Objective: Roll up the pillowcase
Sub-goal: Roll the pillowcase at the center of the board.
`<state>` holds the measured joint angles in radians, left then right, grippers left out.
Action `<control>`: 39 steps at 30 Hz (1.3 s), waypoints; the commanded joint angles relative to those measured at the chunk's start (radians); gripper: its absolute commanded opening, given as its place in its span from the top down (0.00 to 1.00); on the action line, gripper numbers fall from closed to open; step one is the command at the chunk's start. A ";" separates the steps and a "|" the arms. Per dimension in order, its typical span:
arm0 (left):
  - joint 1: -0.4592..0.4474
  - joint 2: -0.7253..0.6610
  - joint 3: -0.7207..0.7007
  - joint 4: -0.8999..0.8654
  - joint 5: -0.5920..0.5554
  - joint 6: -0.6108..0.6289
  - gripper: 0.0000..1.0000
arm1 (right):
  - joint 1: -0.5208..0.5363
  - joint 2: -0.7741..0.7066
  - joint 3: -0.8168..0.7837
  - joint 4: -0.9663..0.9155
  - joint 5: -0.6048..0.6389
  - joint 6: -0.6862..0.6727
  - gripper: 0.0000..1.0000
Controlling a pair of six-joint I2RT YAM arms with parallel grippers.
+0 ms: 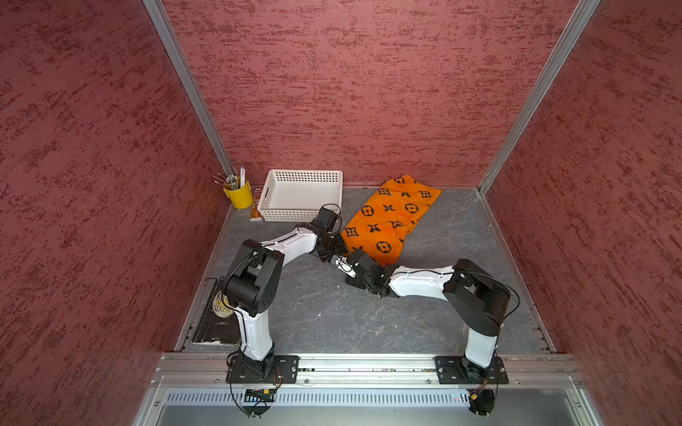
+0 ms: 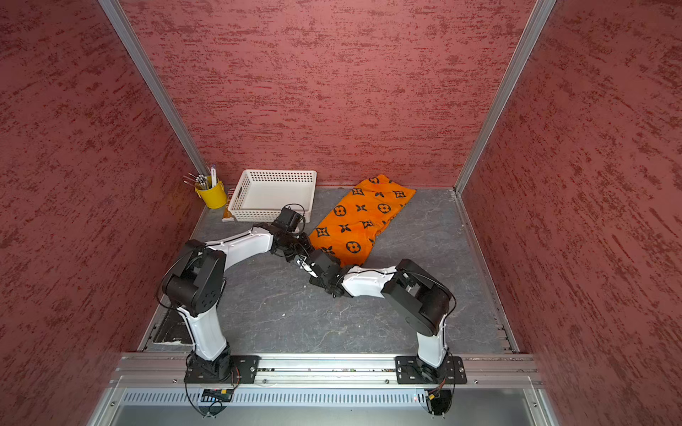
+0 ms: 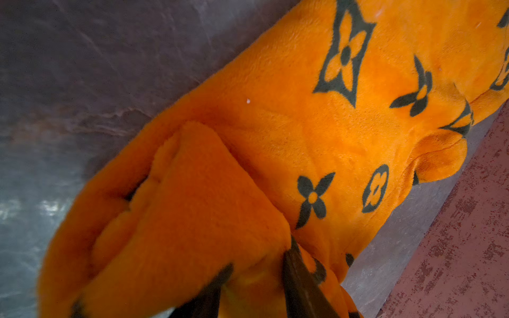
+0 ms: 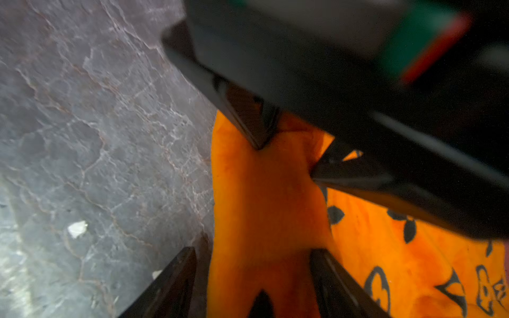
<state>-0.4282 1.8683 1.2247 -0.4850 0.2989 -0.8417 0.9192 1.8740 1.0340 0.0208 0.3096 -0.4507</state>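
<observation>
Seemingly starting first roll: pillowcase (image 1: 387, 217) lying slantwise from bench (image 1: 332, 313) far edge toward middle. Left gripper (image 4: 286, 159) pinching its turned-over near end; right gripper (image 4: 253, 251) gaping astride same end. Next likely needing right gripper closing, then both rolling fold evenly toward far edge.

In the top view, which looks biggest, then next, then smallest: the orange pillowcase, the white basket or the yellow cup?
1. pillowcase: biggest, even folded.
2. white basket: somewhat smaller.
3. yellow cup: smallest by far.

partial pale lettering "sixp" on the cover of the dark book (image 1: 216, 326)
</observation>
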 commanded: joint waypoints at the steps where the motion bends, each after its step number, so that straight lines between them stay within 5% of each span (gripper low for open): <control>1: 0.015 0.012 -0.004 0.011 -0.003 -0.005 0.59 | 0.001 0.028 0.010 0.008 0.052 0.003 0.44; 9: 0.028 0.000 0.000 0.016 0.004 -0.003 0.58 | 0.000 0.024 -0.035 -0.037 0.020 0.082 0.90; 12: 0.045 -0.024 -0.001 0.016 0.009 -0.003 0.54 | -0.001 0.003 -0.031 -0.089 -0.037 0.139 1.00; 16: 0.103 -0.107 -0.021 0.010 0.020 0.001 0.39 | -0.002 -0.042 -0.016 -0.169 -0.159 0.245 1.00; 26: 0.250 -0.376 -0.131 -0.076 0.013 0.077 0.37 | -0.045 -0.085 0.050 -0.303 -0.593 0.493 1.00; 32: 0.198 -0.473 -0.221 -0.079 0.000 0.099 0.37 | -0.180 -0.058 0.000 -0.235 -0.832 0.618 1.00; 39: 0.007 -0.410 -0.242 -0.004 -0.007 0.115 0.43 | -0.331 0.106 0.058 -0.211 -1.097 0.670 0.99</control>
<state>-0.3687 1.4197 0.9779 -0.5316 0.3061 -0.7498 0.6270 1.9068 1.0721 -0.1757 -0.6456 0.1688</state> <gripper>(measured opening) 0.577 0.076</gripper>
